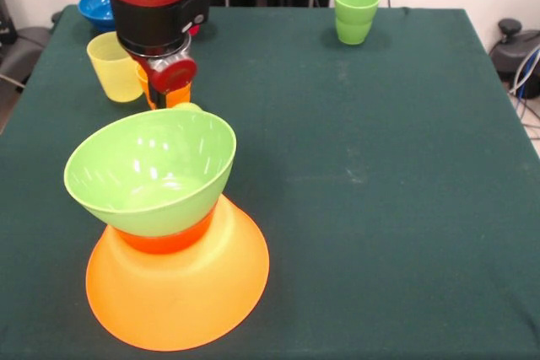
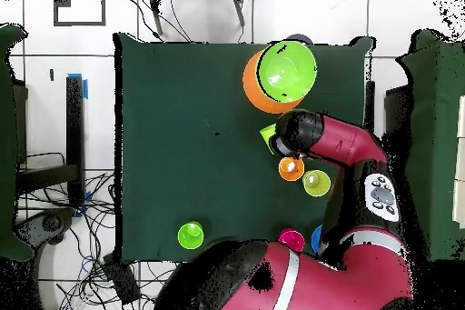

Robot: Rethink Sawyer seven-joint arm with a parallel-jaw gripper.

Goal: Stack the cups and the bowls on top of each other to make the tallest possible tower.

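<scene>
Lime green bowl (image 1: pixel 150 170) atop tower (image 1: pixel 177 280)

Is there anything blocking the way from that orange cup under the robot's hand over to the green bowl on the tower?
A light green cup is. The orange cup sits just behind the green bowl, with that cup between them.

Four bowls show plainly. Three are stacked just beside the gripper (image 1: pixel 169 97): the large orange bowl (image 1: pixel 177 301) upside down, the small orange-red bowl (image 1: pixel 164 240) on it, and the lime green bowl (image 1: pixel 152 170) on top. The fourth, the blue bowl (image 1: pixel 95 8), sits farther behind the gripper, towards the robot's base.

Six cups can be counted. The yellow cup (image 1: pixel 114 67), the orange cup (image 2: pixel 291 168) and a light green cup are close beside the gripper. Two green cups (image 1: pixel 356 14), one nested in the other, stand well apart from it. The red cup (image 2: pixel 291 238) shows only from overhead, next to the blue bowl.
</scene>
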